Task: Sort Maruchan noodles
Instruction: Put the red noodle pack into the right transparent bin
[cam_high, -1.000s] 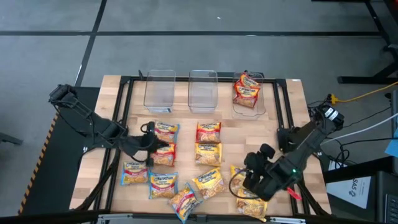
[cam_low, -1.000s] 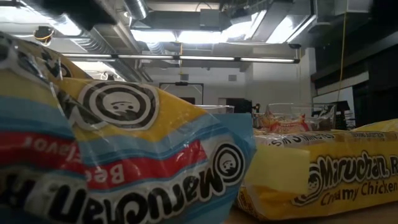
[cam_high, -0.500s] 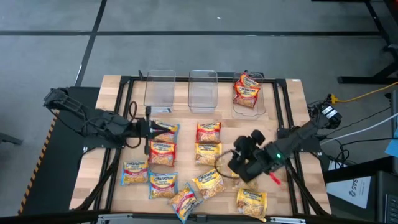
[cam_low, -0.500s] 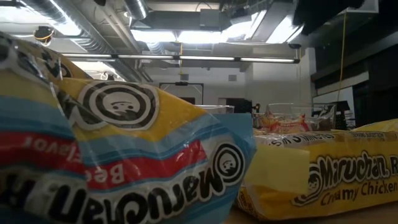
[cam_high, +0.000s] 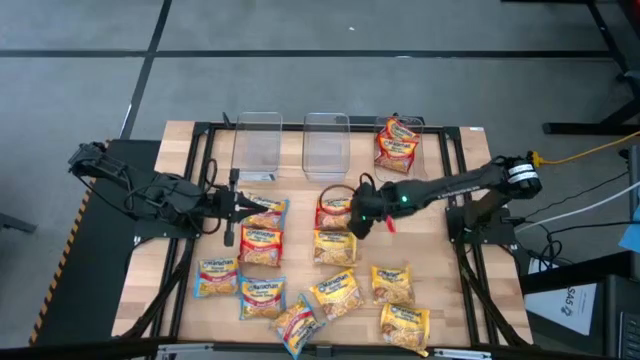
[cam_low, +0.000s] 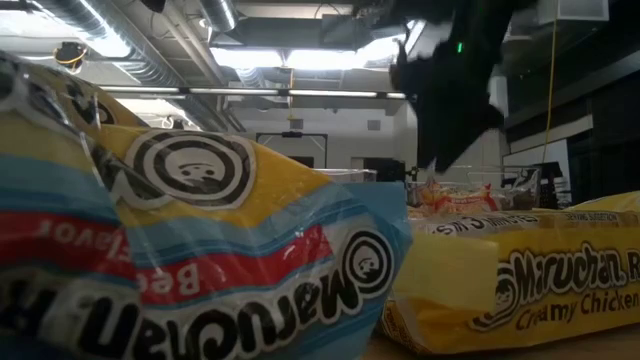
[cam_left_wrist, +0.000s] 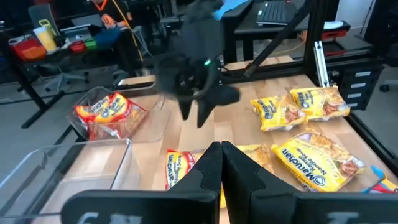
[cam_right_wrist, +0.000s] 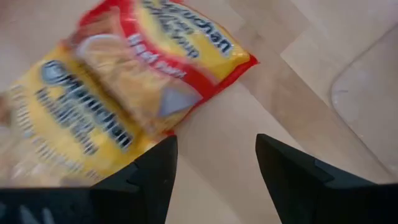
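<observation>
High view, nearest the front edge of the wooden table (cam_high: 470, 300), a loose cluster of noodle packets lies flat: a yellow packet (cam_high: 403, 323) at near right, another yellow one (cam_high: 391, 283) just beyond it, a blue-trimmed packet (cam_high: 296, 322) at the very front, and two blue-trimmed packets (cam_high: 262, 297) to the left.

Farther in, at mid-table, the right gripper (cam_high: 362, 217) is stretched in from the right side. Its fingers stand apart and hold nothing. A red-trimmed packet (cam_high: 334, 211) lies directly under and just left of it; in the right wrist view that red packet (cam_right_wrist: 168, 68) lies on the wood ahead of the spread fingers (cam_right_wrist: 149, 171), apart from them, with a yellow packet (cam_right_wrist: 68, 124) overlapping its edge.

On the left, the left gripper (cam_high: 232, 207) reaches in from the left side high above a blue-trimmed packet (cam_high: 266, 209). In the left wrist view its fingers (cam_left_wrist: 205, 171) are pressed together with nothing visible between them, and they do not touch the packet.

Farthest, along the back edge, stand three clear bins: the left bin (cam_high: 256, 160) and the middle bin (cam_high: 326, 155), then the right bin (cam_high: 418, 170), which holds red-trimmed packets (cam_high: 396, 144).
</observation>
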